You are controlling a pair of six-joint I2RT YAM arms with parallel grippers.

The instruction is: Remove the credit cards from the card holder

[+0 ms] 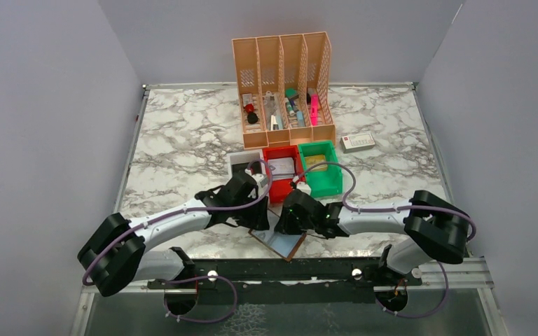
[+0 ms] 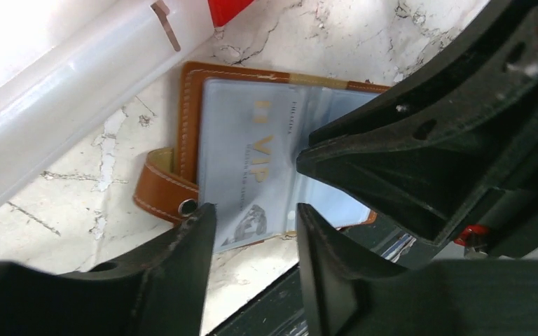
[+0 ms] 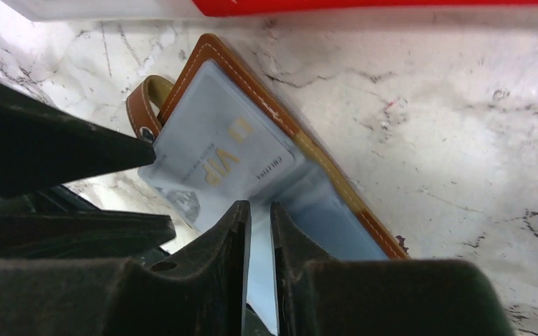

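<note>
The brown card holder [image 1: 284,243] lies open on the marble near the table's front edge, between both grippers. Its strap [image 2: 161,190] sticks out to one side. A pale bluish credit card [image 2: 249,164] with gold VIP lettering lies on the holder's inside, under a clear sleeve. In the right wrist view the same card [image 3: 217,150] and the brown stitched rim [image 3: 322,159] show. My left gripper [image 2: 256,227] is open, its fingers straddling the card's near edge. My right gripper [image 3: 260,210] has its jaws a narrow slit apart, tips down on the sleeve beside the card. Other cards are hidden.
A white bin [image 1: 242,164], a red bin [image 1: 280,173] and a green bin [image 1: 320,169] stand just behind the holder. An orange file organiser [image 1: 284,84] stands at the back, with a white box to its right. The black front rail [image 1: 287,269] runs close by.
</note>
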